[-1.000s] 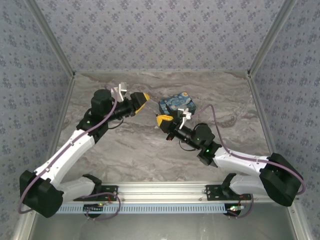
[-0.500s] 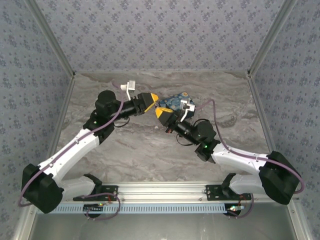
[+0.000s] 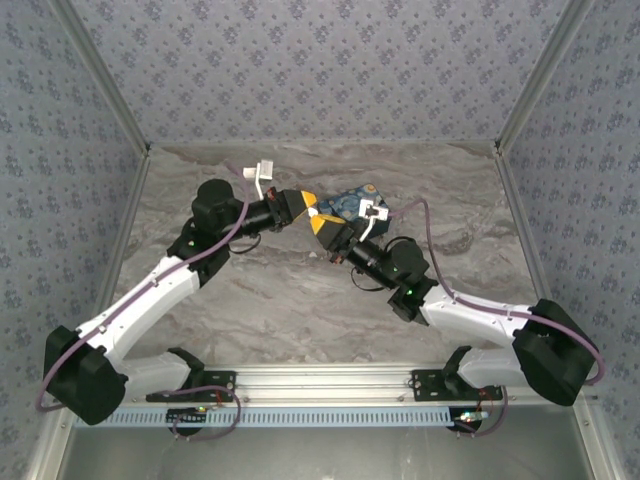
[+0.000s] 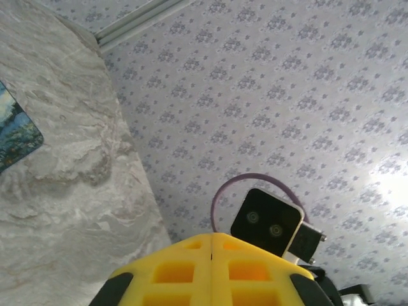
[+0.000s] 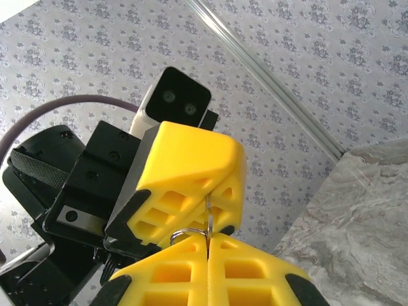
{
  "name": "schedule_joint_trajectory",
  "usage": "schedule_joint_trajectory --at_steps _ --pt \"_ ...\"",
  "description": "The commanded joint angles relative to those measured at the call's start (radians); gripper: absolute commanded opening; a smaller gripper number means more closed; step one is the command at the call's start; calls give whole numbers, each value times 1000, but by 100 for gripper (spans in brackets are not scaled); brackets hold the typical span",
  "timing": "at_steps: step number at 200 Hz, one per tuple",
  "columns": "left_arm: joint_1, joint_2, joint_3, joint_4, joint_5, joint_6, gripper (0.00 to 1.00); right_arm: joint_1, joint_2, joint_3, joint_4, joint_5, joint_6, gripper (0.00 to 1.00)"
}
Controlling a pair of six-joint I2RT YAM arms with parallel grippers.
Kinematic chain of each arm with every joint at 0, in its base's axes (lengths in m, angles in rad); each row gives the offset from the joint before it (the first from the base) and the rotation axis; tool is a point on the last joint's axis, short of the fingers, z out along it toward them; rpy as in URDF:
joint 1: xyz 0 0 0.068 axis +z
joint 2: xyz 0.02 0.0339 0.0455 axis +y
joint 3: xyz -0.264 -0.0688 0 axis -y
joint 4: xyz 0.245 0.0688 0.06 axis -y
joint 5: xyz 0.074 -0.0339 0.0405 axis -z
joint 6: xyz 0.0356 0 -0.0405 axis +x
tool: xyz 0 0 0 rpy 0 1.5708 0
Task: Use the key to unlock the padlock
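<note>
Change | left claw (image 3: 308, 204) now tip-to-tip with right claw (image 3: 319, 224) | both closed | metal ring (image 5: 187, 235) at tips, holder unclear

Blue box (image 3: 355, 204) on marble table (image 3: 262, 300), left gripper (image 3: 311, 203) and right gripper (image 3: 317, 221) meeting tip to tip just left of it, blocking that side, right arm (image 3: 400, 268) crossing in front, bare tabletop behind the box.
</note>
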Motion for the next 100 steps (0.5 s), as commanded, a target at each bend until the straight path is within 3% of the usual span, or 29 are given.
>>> schedule_joint_trajectory --at_steps 1,15,41,100 --pt "-7 -18 64 -68 1 80 0 -11 -35 0 -52 10 -8 20" --pt "-9 -31 85 -143 -18 145 0 -23 -68 -33 -80 8 -14 29" --pt "-10 -47 113 -236 -37 241 0 -52 -128 -97 -48 2 9 37" --pt "-17 -34 122 -233 -30 240 0 -57 -131 -9 -122 -88 -21 52"
